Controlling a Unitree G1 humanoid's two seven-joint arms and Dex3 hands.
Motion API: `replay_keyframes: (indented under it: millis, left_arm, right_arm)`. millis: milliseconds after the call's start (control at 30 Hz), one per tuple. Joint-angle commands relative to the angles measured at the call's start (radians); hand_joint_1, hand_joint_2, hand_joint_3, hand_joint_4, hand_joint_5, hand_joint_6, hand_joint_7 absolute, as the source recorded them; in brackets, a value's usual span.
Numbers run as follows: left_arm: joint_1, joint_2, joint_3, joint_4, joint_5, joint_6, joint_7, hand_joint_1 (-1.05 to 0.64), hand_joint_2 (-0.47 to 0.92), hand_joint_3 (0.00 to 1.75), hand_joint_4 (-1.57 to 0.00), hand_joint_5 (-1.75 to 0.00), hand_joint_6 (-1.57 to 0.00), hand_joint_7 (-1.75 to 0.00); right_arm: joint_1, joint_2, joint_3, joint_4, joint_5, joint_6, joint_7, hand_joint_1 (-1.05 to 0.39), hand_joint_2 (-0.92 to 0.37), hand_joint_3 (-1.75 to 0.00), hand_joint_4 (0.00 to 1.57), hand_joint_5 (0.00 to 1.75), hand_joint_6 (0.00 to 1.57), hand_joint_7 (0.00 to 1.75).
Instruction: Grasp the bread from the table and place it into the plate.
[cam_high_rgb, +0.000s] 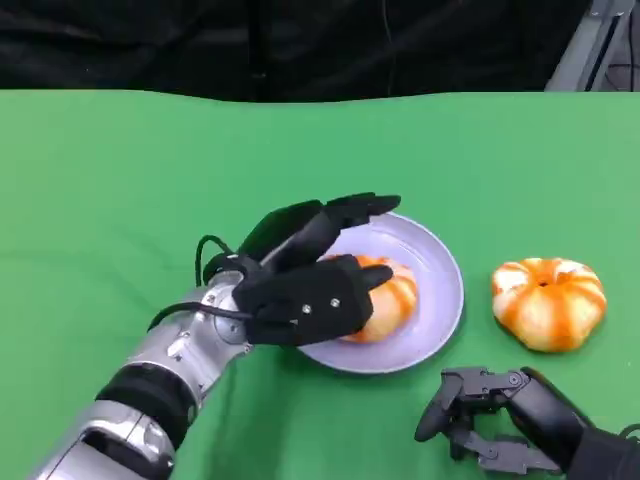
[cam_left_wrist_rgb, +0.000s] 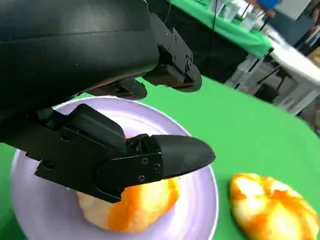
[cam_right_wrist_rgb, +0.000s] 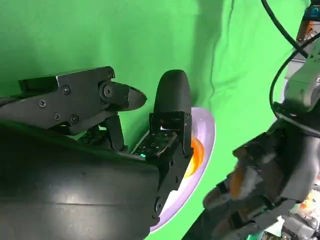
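A round orange-and-white bread (cam_high_rgb: 388, 298) lies on the lavender plate (cam_high_rgb: 440, 262) in the middle of the green table. My left hand (cam_high_rgb: 305, 275) hovers over the plate's near-left side. Its thumb (cam_left_wrist_rgb: 150, 160) lies across the top of the bread (cam_left_wrist_rgb: 132, 210), while its fingers (cam_high_rgb: 360, 208) reach out above the plate's far rim, apart from the bread. A second, similar bread (cam_high_rgb: 548, 303) sits on the cloth to the right of the plate (cam_left_wrist_rgb: 212, 200). My right hand (cam_high_rgb: 495, 420) rests low near the front edge, holding nothing, its fingers (cam_right_wrist_rgb: 171, 95) apart.
Green cloth (cam_high_rgb: 120, 200) covers the whole table, with a dark backdrop behind its far edge. The second bread (cam_left_wrist_rgb: 272, 210) lies close to the plate's right rim. The left wrist view shows other tables (cam_left_wrist_rgb: 280, 55) in the background.
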Motion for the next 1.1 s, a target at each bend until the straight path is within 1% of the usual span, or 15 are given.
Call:
replay_keyframes:
  millis: [33,67,133,200,267,367,567,733,800,867,1100]
  left_arm:
    - [0.031,0.03,0.039,-0.05,-0.054,-0.034,-0.04,-0.92,0.92,0.89,-0.37,-0.01,-0.36,0.0]
    - [0.033,0.03,0.042,-0.055,-0.057,-0.035,-0.044,-0.92,0.92,0.89,-0.37,-0.01,-0.36,0.0]
    - [0.057,0.033,0.08,-0.091,-0.107,-0.053,-0.061,-0.93,0.92,0.89,-0.38,-0.01,-0.36,0.0]
    - [0.085,0.029,0.123,-0.129,-0.169,-0.07,-0.085,-0.93,0.92,0.81,-0.4,-0.01,-0.37,0.0]
    - [0.107,0.028,0.145,-0.156,-0.2,-0.082,-0.096,-0.93,0.92,0.78,-0.41,-0.02,-0.37,0.0]
    - [0.151,0.023,0.187,-0.188,-0.256,-0.142,-0.099,-0.9,0.92,0.73,-0.48,-0.03,-0.38,-0.01]
    - [0.19,0.015,0.23,-0.195,-0.328,-0.225,-0.145,-0.86,0.92,0.68,-0.55,-0.04,-0.41,-0.01]
    - [0.191,0.011,0.243,-0.192,-0.331,-0.233,-0.159,-0.86,0.92,0.67,-0.56,-0.03,-0.41,-0.01]
    - [0.237,-0.007,0.282,-0.236,-0.458,-0.221,-0.262,-0.84,0.92,0.59,-0.56,-0.03,-0.43,-0.01]
    - [0.262,-0.014,0.306,-0.254,-0.528,-0.224,-0.326,-0.82,0.92,0.53,-0.57,-0.02,-0.43,-0.01]
    - [0.269,-0.02,0.33,-0.265,-0.546,-0.218,-0.373,-0.81,0.92,0.51,-0.58,-0.02,-0.43,-0.01]
  right_arm:
    - [0.005,-0.006,-0.002,-0.01,0.027,0.029,0.017,0.0,-0.92,-0.47,0.69,1.48,0.77,1.1]
    - [0.005,-0.006,-0.003,-0.011,0.029,0.031,0.019,0.0,-0.92,-0.47,0.69,1.48,0.76,1.1]
    - [0.005,-0.007,-0.003,-0.009,0.026,0.023,0.017,0.01,-0.92,-0.47,0.69,1.48,0.76,1.11]
    - [0.006,-0.007,-0.004,-0.009,0.032,0.025,0.022,0.02,-0.92,-0.48,0.7,1.48,0.76,1.11]
    - [0.009,-0.009,-0.004,-0.012,0.031,0.027,0.022,0.02,-0.92,-0.48,0.71,1.48,0.76,1.11]
    - [0.011,-0.014,-0.003,-0.016,0.015,0.018,0.008,0.02,-0.92,-0.48,0.71,1.48,0.76,1.11]
    - [0.005,-0.016,-0.003,0.003,0.018,0.001,0.011,0.05,-0.92,-0.48,0.71,1.48,0.75,1.12]
    - [0.004,-0.016,-0.003,0.007,0.018,-0.002,0.012,0.05,-0.92,-0.47,0.71,1.47,0.75,1.12]
    - [0.002,-0.017,-0.004,0.007,0.019,0.005,0.012,0.04,-0.92,-0.47,0.72,1.48,0.75,1.12]
    - [0.001,-0.016,-0.005,0.009,0.02,0.007,0.012,0.03,-0.92,-0.48,0.72,1.48,0.75,1.12]
    - [0.001,-0.016,-0.005,0.01,0.021,0.006,0.012,0.03,-0.92,-0.48,0.72,1.49,0.76,1.11]
